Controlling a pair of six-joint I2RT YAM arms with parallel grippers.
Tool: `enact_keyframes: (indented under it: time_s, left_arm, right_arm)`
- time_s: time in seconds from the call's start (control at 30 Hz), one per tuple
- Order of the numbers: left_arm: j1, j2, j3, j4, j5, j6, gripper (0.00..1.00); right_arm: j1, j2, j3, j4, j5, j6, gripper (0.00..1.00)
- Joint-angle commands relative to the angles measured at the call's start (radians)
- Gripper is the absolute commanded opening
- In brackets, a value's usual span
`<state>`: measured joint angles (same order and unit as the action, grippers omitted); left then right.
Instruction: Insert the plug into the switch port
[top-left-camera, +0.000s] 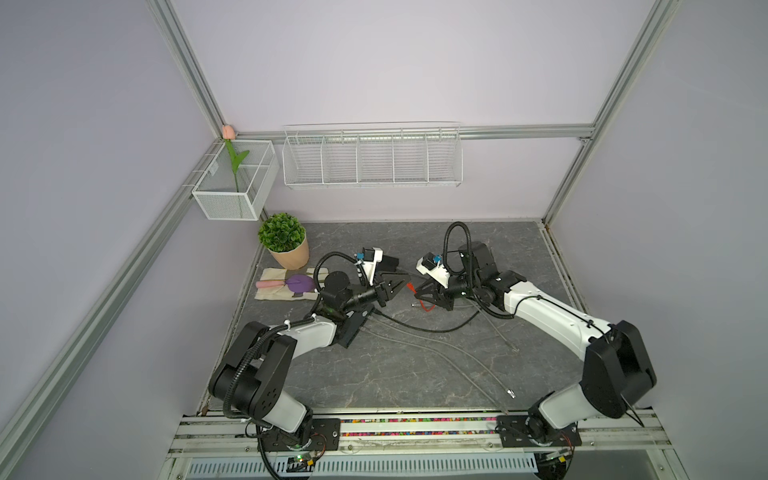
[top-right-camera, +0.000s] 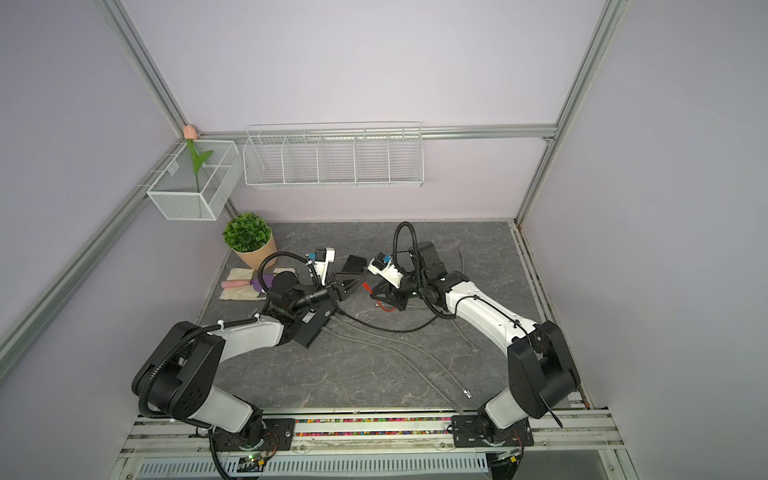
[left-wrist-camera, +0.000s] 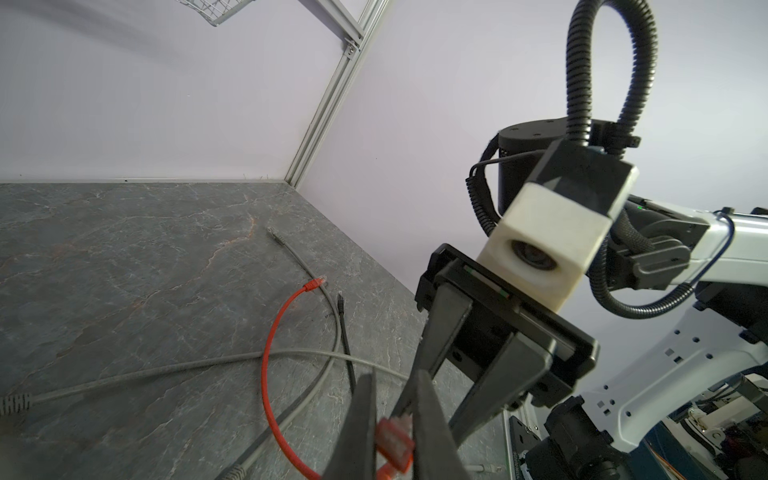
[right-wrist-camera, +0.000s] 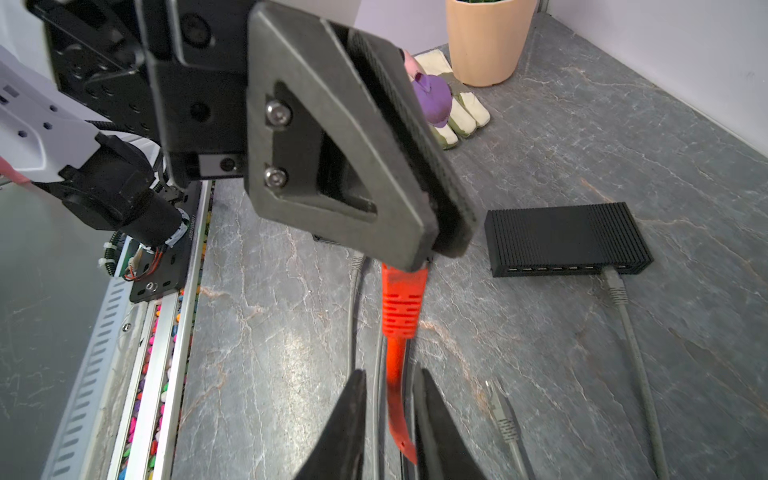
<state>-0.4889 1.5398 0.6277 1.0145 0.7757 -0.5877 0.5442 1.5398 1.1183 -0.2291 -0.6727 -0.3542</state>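
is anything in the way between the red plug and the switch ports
Nothing visible does. The left gripper holds the red plug, and only bare table lies between it and the port row of the switch. A gray cable already fills one port near an end; the others look free.

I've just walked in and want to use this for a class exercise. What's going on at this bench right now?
Two robot arms are handling a red Ethernet plug. The left tool is shut on the plug and holds it above the tabletop. The right tool has its jaws either side of the red cable just behind the plug, without clamping it. The black network switch lies on the table apart from the plug, with one grey cable plugged in. The red plug is not yet in a port.
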Motion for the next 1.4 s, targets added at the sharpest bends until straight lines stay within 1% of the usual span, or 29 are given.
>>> enact_keyframes:
  time_s: [0.0,0.13,0.27,0.53,0.57,0.6,0.63,0.67,0.73,0.77,0.8,0.87,0.97,1.03,1.13,1.17,1.23,1.3,1.37]
  left_arm:
    - [0.000,-0.009,-0.013,0.052,0.003,-0.012,0.00]
    - [0.001,-0.006,-0.011,0.053,0.002,-0.013,0.00]
    - [0.000,-0.004,-0.011,0.052,0.003,-0.012,0.00]
    - [0.002,-0.006,-0.013,0.042,-0.001,-0.008,0.00]
    - [0.003,-0.011,-0.013,0.038,0.000,-0.004,0.23]
    - [0.010,-0.016,-0.013,0.029,0.004,0.001,0.48]
    - [0.025,-0.027,-0.014,0.016,-0.003,0.001,0.59]
    - [0.048,-0.043,-0.019,0.003,-0.017,-0.003,0.62]
    - [0.095,-0.076,-0.022,-0.043,-0.051,-0.005,0.62]
    - [0.119,-0.094,-0.010,-0.099,-0.073,0.001,0.61]
    - [0.138,-0.104,0.007,-0.167,-0.095,0.014,0.57]
    - [0.170,-0.117,0.057,-0.309,-0.141,0.058,0.48]
    - [0.204,-0.099,0.115,-0.439,-0.218,0.092,0.47]
    - [0.224,-0.048,0.183,-0.512,-0.222,0.111,0.48]
    - [0.232,0.052,0.298,-0.648,-0.249,0.176,0.47]
    - [0.233,0.089,0.329,-0.673,-0.262,0.190,0.47]
    - [0.234,0.165,0.386,-0.703,-0.262,0.197,0.47]
    - [0.233,0.237,0.440,-0.728,-0.249,0.195,0.46]
    - [0.233,0.307,0.484,-0.738,-0.240,0.192,0.45]
  right_arm:
    - [-0.008,0.019,0.028,0.026,-0.047,0.000,0.20]
    - [-0.007,0.029,0.035,0.031,-0.051,0.004,0.18]
    - [-0.007,0.040,0.043,0.038,-0.061,0.013,0.07]
    - [-0.008,0.036,0.046,0.037,-0.062,0.021,0.07]
    - [-0.007,0.031,0.049,0.031,-0.039,0.022,0.07]
    - [-0.007,0.027,0.058,0.015,-0.013,0.019,0.07]
    - [-0.008,0.020,0.075,-0.013,0.022,0.014,0.07]
    - [-0.006,0.016,0.101,-0.052,0.066,0.000,0.07]
    - [0.004,0.022,0.180,-0.155,0.172,-0.046,0.07]
    - [0.008,0.037,0.231,-0.209,0.253,-0.072,0.07]
    - [0.005,0.057,0.285,-0.265,0.286,-0.094,0.07]
    - [-0.008,0.111,0.421,-0.388,0.316,-0.151,0.07]
    - [-0.015,0.212,0.589,-0.509,0.368,-0.245,0.07]
    - [-0.014,0.298,0.684,-0.565,0.397,-0.277,0.07]
    - [-0.006,0.456,0.913,-0.788,0.486,-0.323,0.07]
    - [-0.004,0.497,0.972,-0.837,0.516,-0.335,0.07]
    - [-0.002,0.551,1.050,-0.905,0.534,-0.353,0.07]
    - [0.000,0.575,1.066,-0.919,0.550,-0.351,0.07]
    - [0.009,0.585,1.011,-0.882,0.546,-0.352,0.07]
